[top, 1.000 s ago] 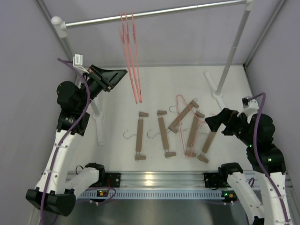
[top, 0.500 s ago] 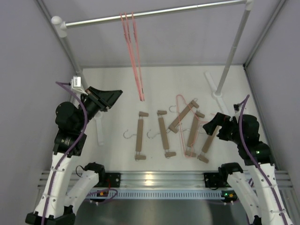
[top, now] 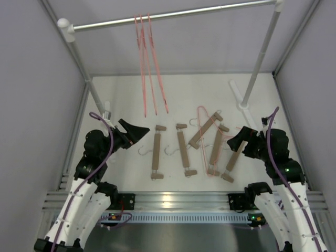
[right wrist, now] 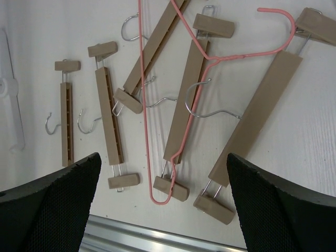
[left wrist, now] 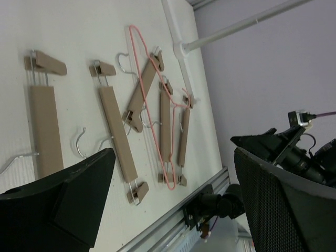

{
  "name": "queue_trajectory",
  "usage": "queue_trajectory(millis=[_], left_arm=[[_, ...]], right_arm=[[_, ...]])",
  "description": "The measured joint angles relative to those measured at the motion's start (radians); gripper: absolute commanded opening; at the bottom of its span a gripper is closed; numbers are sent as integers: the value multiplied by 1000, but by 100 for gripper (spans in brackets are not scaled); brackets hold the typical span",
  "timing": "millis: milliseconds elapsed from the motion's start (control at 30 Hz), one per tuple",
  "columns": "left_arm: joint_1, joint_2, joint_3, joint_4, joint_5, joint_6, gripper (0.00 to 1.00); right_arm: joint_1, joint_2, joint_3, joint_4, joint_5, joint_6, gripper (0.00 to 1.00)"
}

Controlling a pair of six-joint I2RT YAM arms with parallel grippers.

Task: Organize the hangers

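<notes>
Three pink hangers (top: 149, 68) dangle from the silver rail (top: 173, 14), fanned apart. One more pink hanger (top: 200, 116) (left wrist: 149, 113) (right wrist: 143, 105) lies on the table across the wooden hangers on the right (top: 216, 149). Two further wooden hangers (top: 156, 152) (top: 184, 149) lie side by side to their left. My left gripper (top: 139, 131) (left wrist: 173, 205) hovers low, just left of the leftmost wooden hanger, open and empty. Over the rightmost wooden hangers (right wrist: 257, 115), my right gripper (top: 237, 139) (right wrist: 165, 205) is also open, with nothing between its fingers (right wrist: 283, 205).
White posts (top: 260, 58) (top: 86, 79) carry the rail, and their feet (top: 239, 97) rest on the table at the back. An aluminium track (top: 173, 202) runs along the near edge by the arm bases. Grey walls close in on both sides.
My left arm has dropped from near the rail down towards the table and its jaws have opened. The pink hangers on the rail now swing apart. The right arm moved a little lower.
</notes>
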Motion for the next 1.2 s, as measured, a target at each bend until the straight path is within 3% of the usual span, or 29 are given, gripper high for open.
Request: queue_trajectory(millis=[167,267,400,567,800,1200], left_arm=[[-140,-38,-83,-9,-57,-4,98],[-339,15,-93,2,-185,-8,96],[-661,198,-93,62,-402,-7,90],[-874,538,-39,133,-591,3,78],[-1010,841,167,195,-750,39,68],[-1125,1160,499,213,-885,167,58]], right_arm=[[0,3,0,5,0,5,99],[0,9,0,11,0,12,99],[0,14,-4,18,1,19,99],[0,13,-4,19,2,21,99],[0,12,7,16,5,21,100],[0,-3,71,-9,44,19,99]])
